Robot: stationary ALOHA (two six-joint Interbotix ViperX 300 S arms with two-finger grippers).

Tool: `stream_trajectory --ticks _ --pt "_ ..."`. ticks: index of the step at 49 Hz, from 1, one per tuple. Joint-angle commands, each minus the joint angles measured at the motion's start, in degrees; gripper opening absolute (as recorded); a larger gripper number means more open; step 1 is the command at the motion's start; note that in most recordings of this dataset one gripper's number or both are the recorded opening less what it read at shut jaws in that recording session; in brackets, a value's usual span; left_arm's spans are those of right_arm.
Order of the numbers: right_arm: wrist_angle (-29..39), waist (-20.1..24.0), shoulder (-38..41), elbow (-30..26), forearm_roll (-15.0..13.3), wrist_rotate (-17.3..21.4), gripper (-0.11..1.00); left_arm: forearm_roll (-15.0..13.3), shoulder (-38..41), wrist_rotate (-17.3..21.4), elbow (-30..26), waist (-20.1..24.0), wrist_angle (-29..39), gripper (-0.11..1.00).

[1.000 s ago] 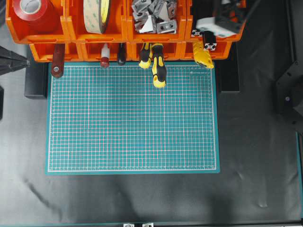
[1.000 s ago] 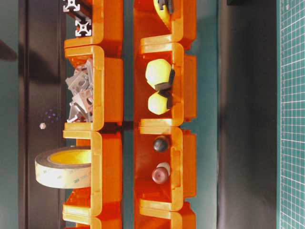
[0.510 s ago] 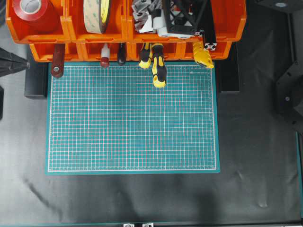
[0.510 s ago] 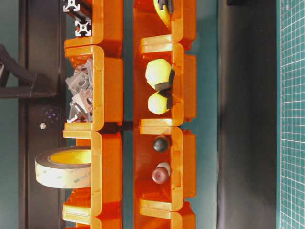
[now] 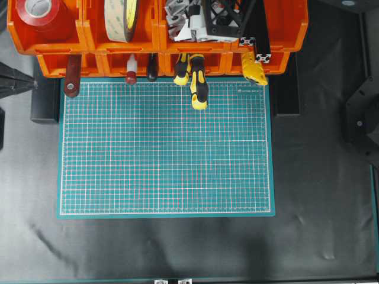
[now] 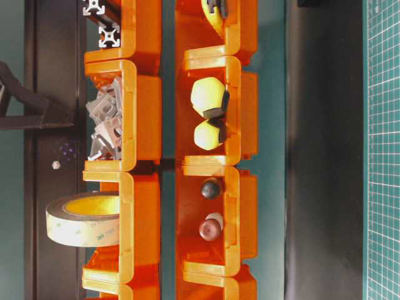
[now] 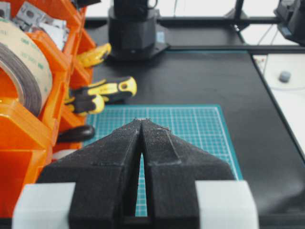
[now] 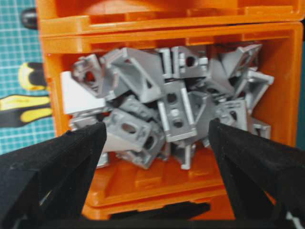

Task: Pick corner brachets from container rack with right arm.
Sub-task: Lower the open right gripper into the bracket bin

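Nearest us, our right end effector [image 8: 157, 138] hangs wide open over the brackets [image 8: 167, 105], holding nothing. They lie heaped in their orange rack [image 8: 286, 76] bin. Our left end effector [image 7: 141, 126] is closed, empty.

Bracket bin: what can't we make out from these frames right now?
- Corner brackets, overhead: mostly covered by the right end effector.
- Brackets, table-level: bin wall hides the lower pile.
- Right wrist view: bracket count unclear, heap overlaps; bin bottom hidden.
- Fingertip-to-bracket contact: cannot tell.
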Motion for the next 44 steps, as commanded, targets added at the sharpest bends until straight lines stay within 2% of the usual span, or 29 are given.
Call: stream_trajectory --ticks 1,22,31,44 --pt "0.1 -0.3 -0.5 -1.3 -0.5 0.1 0.85 0.2 0.3 -0.2 -1.4 0.2 -0.4 0.00" --pt "0.2 -1.2 1.7 2.6 -0.4 0.4 0.85 0.2 0.4 -0.4 -1.4 -0.3 -0.3 0.00" --pt "-0.2 -1.3 1.6 5.4 -0.5 0.6 0.85 0.2 0.4 -2.0 -1.3 -0.3 -0.3 0.00" --pt "-1.2 -1.1 1.8 4.6 -1.2 0.8 0.84 0.2 0.2 -2.3 -1.3 -0.3 0.4 0.00"
